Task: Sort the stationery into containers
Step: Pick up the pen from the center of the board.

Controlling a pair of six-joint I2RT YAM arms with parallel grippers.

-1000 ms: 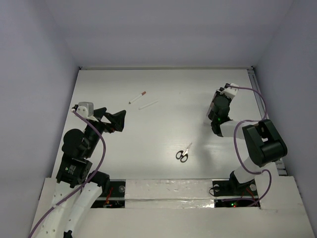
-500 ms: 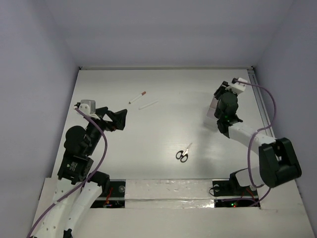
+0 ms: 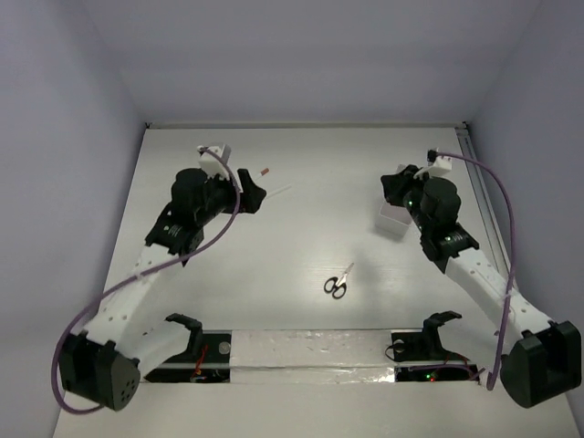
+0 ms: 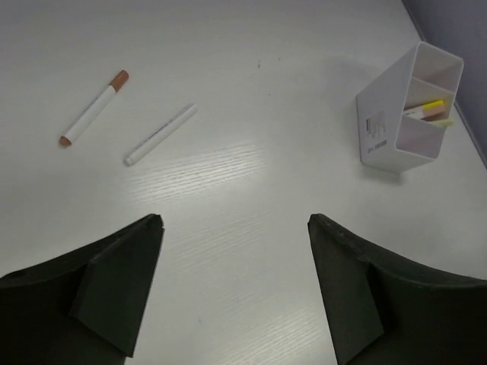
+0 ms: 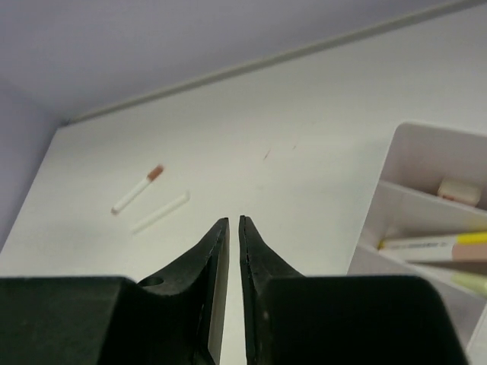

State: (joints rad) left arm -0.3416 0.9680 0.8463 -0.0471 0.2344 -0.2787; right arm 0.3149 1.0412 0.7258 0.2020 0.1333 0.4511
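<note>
Your tray (image 4: 396, 114) has a small side label, too small to read. It stands beside the right gripper (image 5: 233, 222), with yellow pens (image 5: 434, 243) and an eraser (image 5: 459, 191) inside. The red-capped pen (image 4: 93, 109) and white pen (image 4: 160, 134) lie parallel on a diagonal, ahead of the left gripper (image 4: 234, 224). The scissors (image 3: 337, 281) lie apart, blades pointing far-right. Left fingers are spread wide and empty. Right fingers are nearly pressed together and hold nothing.

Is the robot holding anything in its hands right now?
No, nothing. The left gripper is open above the table; the right gripper is shut, with nothing between its fingers.
</note>
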